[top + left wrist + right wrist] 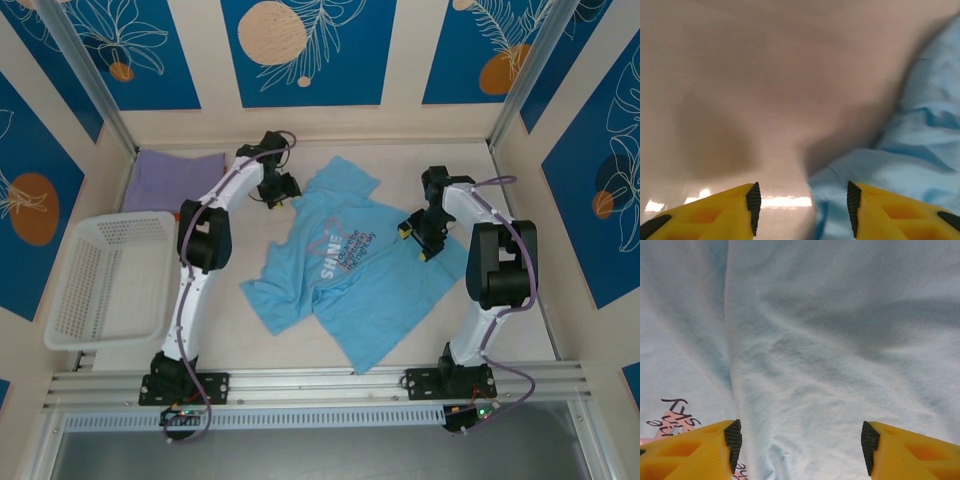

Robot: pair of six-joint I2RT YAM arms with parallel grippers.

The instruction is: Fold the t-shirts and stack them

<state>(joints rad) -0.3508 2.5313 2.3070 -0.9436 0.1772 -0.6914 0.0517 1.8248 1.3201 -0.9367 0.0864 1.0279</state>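
Currently, the sky-blue t-shirt (340,275) lies centre frame; left hand (278,192) stands open at its upper-left edge, right hand (418,238) wide above its right side.

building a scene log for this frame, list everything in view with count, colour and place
sky-blue t-shirt: one, light blue with white and black lettering, spread rumpled at the table's centre
lavender t-shirt: one, plain lavender, flat rectangle at the far left corner
basket: one, white mesh, empty, left side of the table
table: one, pale beige
rail: one, silver, along the near edge
wall panels: several, blue with white leaves and orange discs
left arm, right arm: two, white and black, bases at the near edge
left gripper: one, yellow fingers, open at the sky-blue t-shirt's far left edge
right gripper: one, yellow fingers, open over its right side
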